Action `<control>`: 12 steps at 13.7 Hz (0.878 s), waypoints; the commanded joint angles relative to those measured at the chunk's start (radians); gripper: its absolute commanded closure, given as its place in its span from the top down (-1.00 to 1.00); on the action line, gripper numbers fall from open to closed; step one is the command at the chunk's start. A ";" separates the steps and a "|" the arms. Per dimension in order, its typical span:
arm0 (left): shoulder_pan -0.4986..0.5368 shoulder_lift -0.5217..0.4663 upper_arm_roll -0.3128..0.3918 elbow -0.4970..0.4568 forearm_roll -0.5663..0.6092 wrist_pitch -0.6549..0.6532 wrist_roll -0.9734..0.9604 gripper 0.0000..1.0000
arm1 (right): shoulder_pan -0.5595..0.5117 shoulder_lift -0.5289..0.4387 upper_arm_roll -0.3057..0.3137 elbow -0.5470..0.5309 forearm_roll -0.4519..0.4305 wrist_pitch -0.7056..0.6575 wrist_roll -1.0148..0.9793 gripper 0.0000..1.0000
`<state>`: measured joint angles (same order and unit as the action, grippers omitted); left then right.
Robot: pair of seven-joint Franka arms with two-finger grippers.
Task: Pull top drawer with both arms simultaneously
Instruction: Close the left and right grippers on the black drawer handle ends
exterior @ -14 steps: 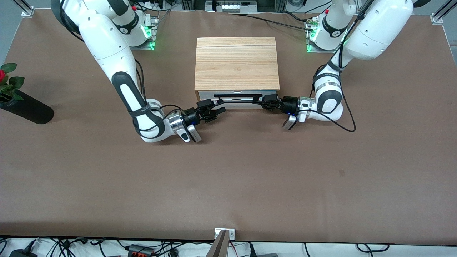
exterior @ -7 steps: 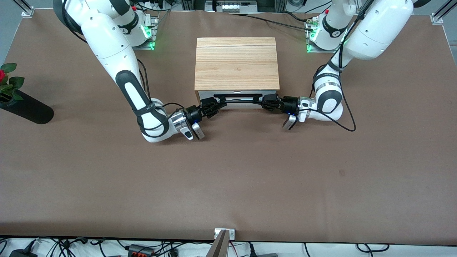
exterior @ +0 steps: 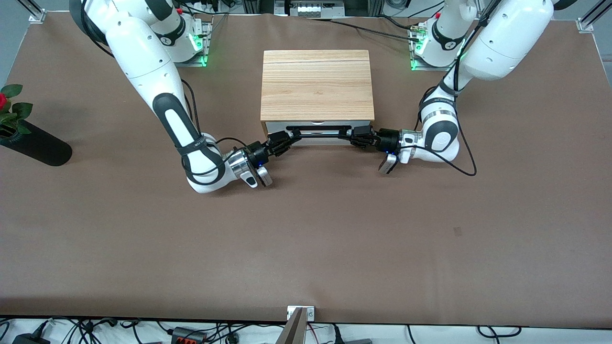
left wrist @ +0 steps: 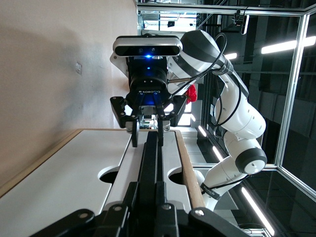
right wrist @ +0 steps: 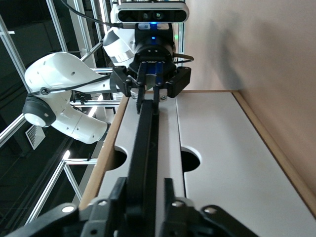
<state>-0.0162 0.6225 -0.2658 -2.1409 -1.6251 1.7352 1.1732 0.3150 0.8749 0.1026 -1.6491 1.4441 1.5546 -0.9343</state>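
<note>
The top drawer [exterior: 275, 128] has a white front under the light wood cabinet [exterior: 317, 83], and none of its inside shows. A long black bar handle [exterior: 319, 134] runs along the front. My left gripper [exterior: 356, 137] is shut on the handle's end toward the left arm; both fingers press the bar [left wrist: 150, 153] in the left wrist view, at the left gripper [left wrist: 146, 190]. My right gripper [exterior: 289, 136] straddles the other end, open. In the right wrist view, at the right gripper [right wrist: 143, 185], one finger touches the bar [right wrist: 145, 133] and a narrow gap remains at the other.
A black vase [exterior: 33, 145] with a red rose lies at the right arm's end of the table. A second white panel [right wrist: 222, 148] sits under the top drawer's front [right wrist: 168, 138]. Brown tabletop [exterior: 306, 229] stretches in front of the cabinet.
My right gripper has moved in onto the handle's end and its fingers have narrowed around the bar. The left gripper and the drawer have stayed put.
</note>
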 commanded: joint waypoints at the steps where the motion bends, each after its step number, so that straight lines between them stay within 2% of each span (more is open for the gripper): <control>1: 0.001 -0.012 -0.009 -0.024 -0.016 -0.005 0.029 -0.99 | -0.016 -0.016 0.002 -0.001 -0.013 -0.002 0.022 -0.55; 4: 0.002 -0.012 -0.009 -0.022 -0.016 -0.005 0.029 -0.99 | -0.014 -0.016 0.003 0.014 -0.010 -0.001 0.025 -0.74; 9: 0.002 -0.012 -0.009 -0.013 -0.016 -0.005 0.023 -0.99 | -0.005 -0.016 0.005 0.012 -0.010 0.001 0.026 -0.70; 12: -0.001 -0.004 -0.006 0.029 -0.015 -0.002 0.016 -0.99 | 0.006 -0.016 0.005 0.009 -0.010 0.007 0.026 -0.69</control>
<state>-0.0160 0.6227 -0.2656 -2.1367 -1.6263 1.7355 1.1752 0.3072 0.8701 0.1011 -1.6422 1.4422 1.5539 -0.9321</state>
